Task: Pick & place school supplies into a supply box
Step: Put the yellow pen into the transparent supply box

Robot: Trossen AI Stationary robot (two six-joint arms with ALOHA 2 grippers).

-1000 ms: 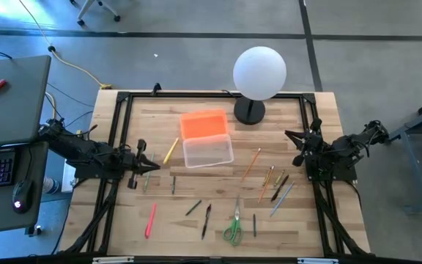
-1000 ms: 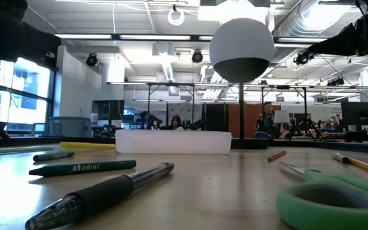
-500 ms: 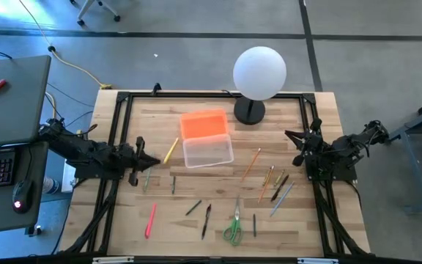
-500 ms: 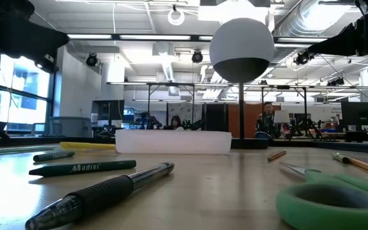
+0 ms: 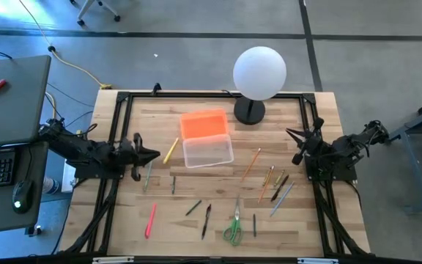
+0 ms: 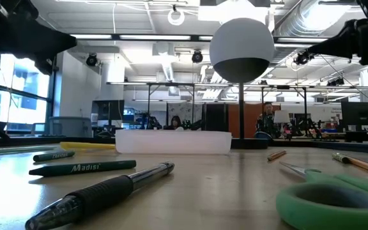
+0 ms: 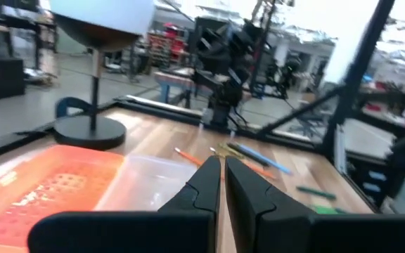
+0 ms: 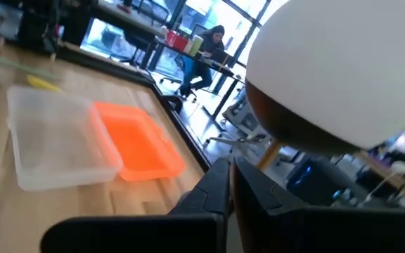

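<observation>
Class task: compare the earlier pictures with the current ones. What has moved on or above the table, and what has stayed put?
The left gripper has risen slightly and shifted a little toward the table's far side, holding nothing. The right gripper waits shut at the right edge, barely shifted. The clear box, orange lid, lamp, pens, pencils and scissors lie where they were.

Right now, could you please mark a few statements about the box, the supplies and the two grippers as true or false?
1. The orange lid lies beside the clear box, not on it. True.
2. The box already holds pencils. False: it looks empty.
3. The scissors lie near the table's front edge. True.
4. The right gripper holds a pen. False: it is shut on nothing, at the table's right side.
5. The left gripper is over the lamp. False: it is at the table's left side, near the yellow pencil.
</observation>
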